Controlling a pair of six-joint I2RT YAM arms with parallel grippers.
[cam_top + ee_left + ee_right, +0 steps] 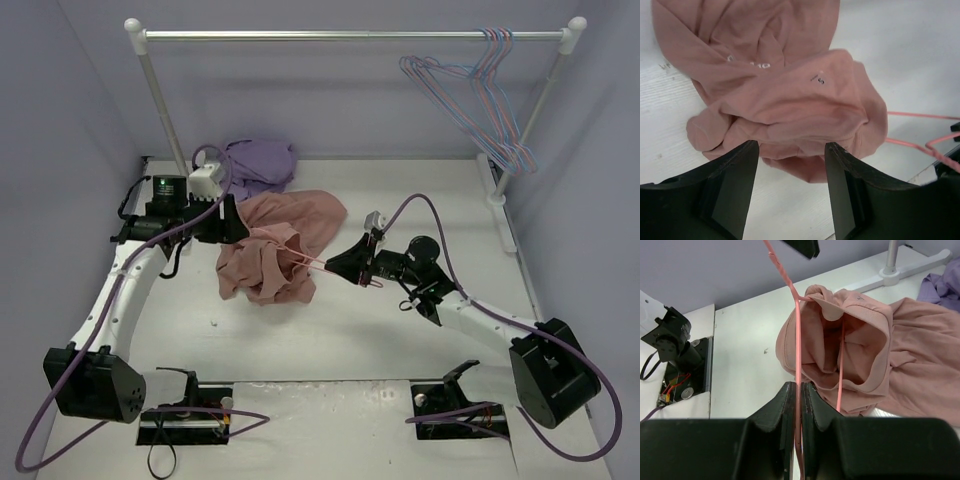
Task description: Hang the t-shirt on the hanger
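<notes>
T-shirt [278, 245] bunched on the desk [400, 335], the hanger [797, 340] only partly threaded into its opening, the right claw [799, 388] pinching the wire, the left claw [791, 150] spread empty beside the fabric; dressing both shoulders apparently remains.

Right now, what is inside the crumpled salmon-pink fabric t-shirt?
One wire of the thin pale-pink wire hanger shows inside the opening of the t-shirt; where it ends is covered by fabric. The right claw pinches the hanger.
</notes>
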